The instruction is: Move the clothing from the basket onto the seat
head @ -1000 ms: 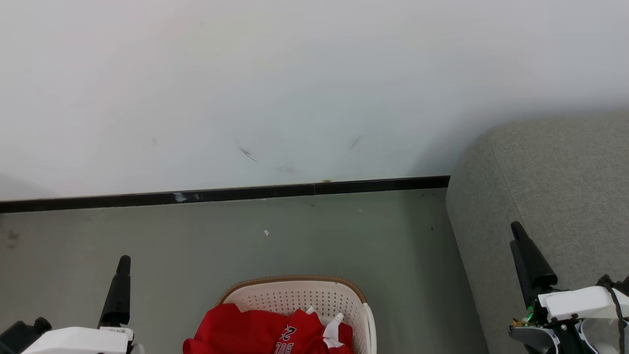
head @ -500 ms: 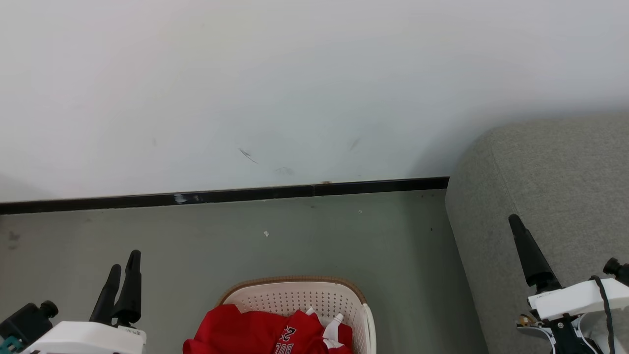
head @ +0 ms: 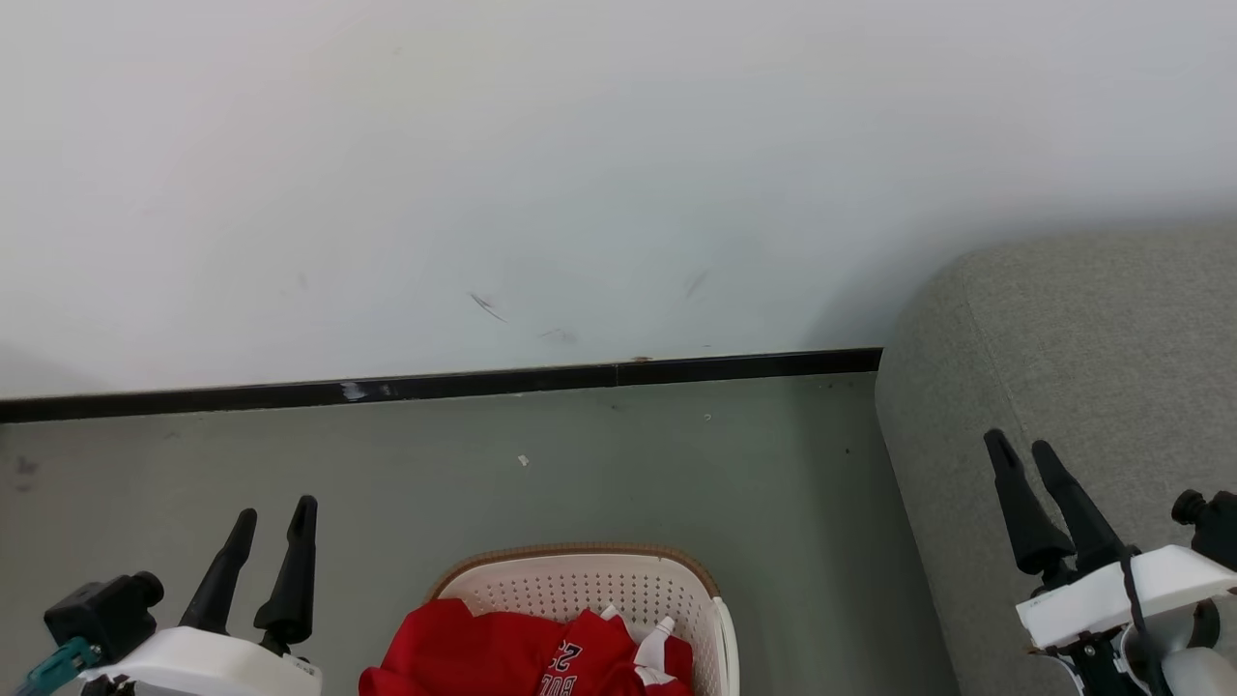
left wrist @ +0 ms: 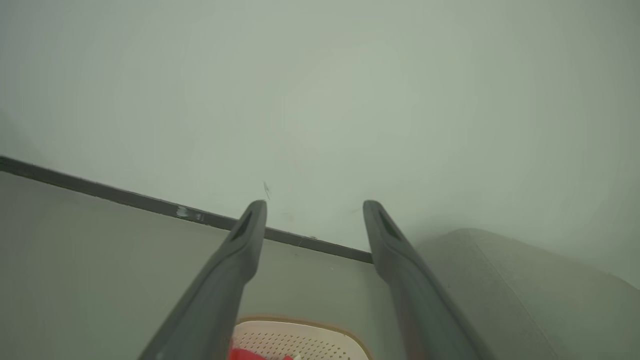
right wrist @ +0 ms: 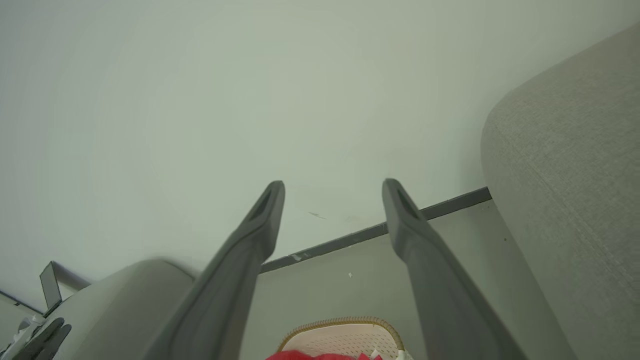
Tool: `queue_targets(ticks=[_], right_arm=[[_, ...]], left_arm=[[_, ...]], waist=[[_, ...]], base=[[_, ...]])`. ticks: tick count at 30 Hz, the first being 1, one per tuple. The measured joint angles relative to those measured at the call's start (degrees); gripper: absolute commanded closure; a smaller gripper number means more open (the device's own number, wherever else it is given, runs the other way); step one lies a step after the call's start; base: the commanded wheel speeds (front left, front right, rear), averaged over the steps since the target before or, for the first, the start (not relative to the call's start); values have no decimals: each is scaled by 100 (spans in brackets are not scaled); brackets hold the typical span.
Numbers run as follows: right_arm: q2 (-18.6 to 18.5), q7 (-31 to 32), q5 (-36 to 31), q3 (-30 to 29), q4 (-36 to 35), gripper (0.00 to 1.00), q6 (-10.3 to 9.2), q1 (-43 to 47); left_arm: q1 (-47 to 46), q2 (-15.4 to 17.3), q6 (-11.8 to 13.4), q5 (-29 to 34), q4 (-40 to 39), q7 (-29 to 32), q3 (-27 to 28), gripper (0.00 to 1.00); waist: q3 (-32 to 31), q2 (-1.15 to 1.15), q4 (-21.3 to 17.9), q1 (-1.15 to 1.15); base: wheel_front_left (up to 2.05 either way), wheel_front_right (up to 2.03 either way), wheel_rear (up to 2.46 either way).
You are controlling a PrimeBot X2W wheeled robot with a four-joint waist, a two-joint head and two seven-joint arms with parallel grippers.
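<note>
Down in the basket (head: 599, 583) lies the clothing (head: 483, 652); either side, left gripper (head: 276, 511) and right gripper (head: 1017, 446) hover wide open, empty.

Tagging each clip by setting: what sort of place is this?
Probably a living-room corner, perhaps staged: a large grey fabric sofa beside a cream perforated plastic laundry basket of red sportswear on a grey-green floor.

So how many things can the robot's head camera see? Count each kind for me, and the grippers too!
Grippers: 2 (left gripper, right gripper, both open)
Baskets: 1 (cream basket)
Clothing piles: 1 (red clothing, lying in the basket)
Sofas: 1 (grey sofa)
Total: 5
</note>
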Motion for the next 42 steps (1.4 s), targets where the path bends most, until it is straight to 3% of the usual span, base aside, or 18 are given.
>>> queue_targets(ticks=[17,28,42], right_arm=[[313,-250,-1968,-272,23,0,0,-68],[474,-453,-3062,-374,-18,0,0,-84],[594,-454,-3283,-401,-31,0,0,-86]], left_arm=[[-120,70,326,1277,-2,-346,-154,0],[-129,109,346,2068,-18,-556,-246,0],[-134,67,337,2160,12,-586,-188,0]], waist=[[15,0,-11,-1],[24,0,-9,-2],[34,0,-14,-2]], base=[[0,0,0],[0,0,0],[0,0,0]])
